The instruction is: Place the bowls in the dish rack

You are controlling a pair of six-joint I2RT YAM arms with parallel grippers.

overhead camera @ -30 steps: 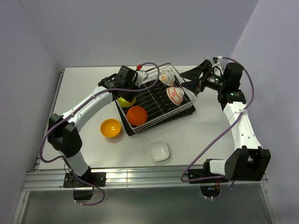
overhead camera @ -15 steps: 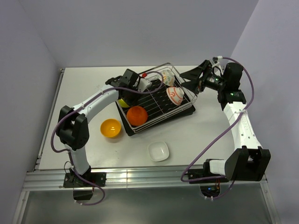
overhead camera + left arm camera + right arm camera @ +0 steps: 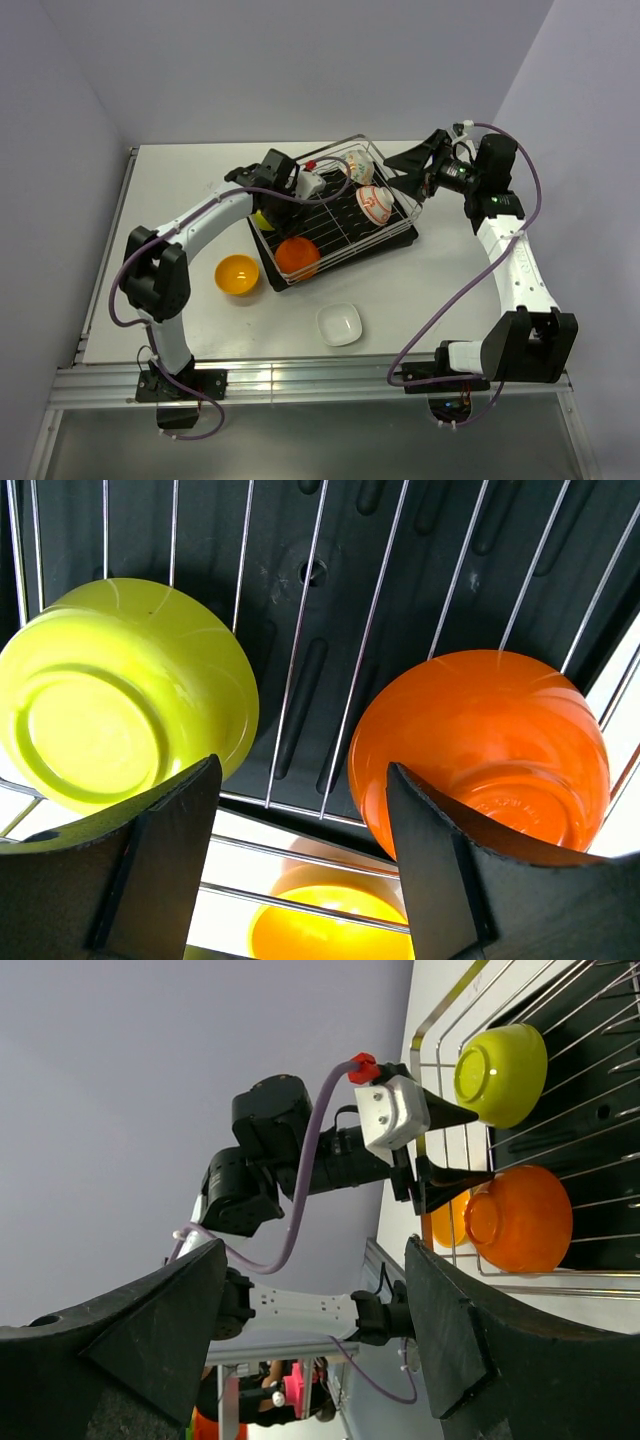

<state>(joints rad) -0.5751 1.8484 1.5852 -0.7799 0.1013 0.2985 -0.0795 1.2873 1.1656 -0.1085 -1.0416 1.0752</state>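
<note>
The left tool point(image 3: 303, 780) hangs wide and empty over the rack point(image 3: 360, 253). The lime bowl point(image 3: 110, 690) sits by one finger and the orange bowl point(image 3: 480, 740) by the other, both bases up inside. The orange one has slid toward the rack's near corner within the last second. Across the rack, the right tool point(image 3: 315, 1250) gapes, empty. Nearer than the left tool, an amber bowl point(image 3: 237, 274) and a white bowl point(image 3: 339, 324) sit on the counter point(image 3: 180, 200), unloaded.
</note>
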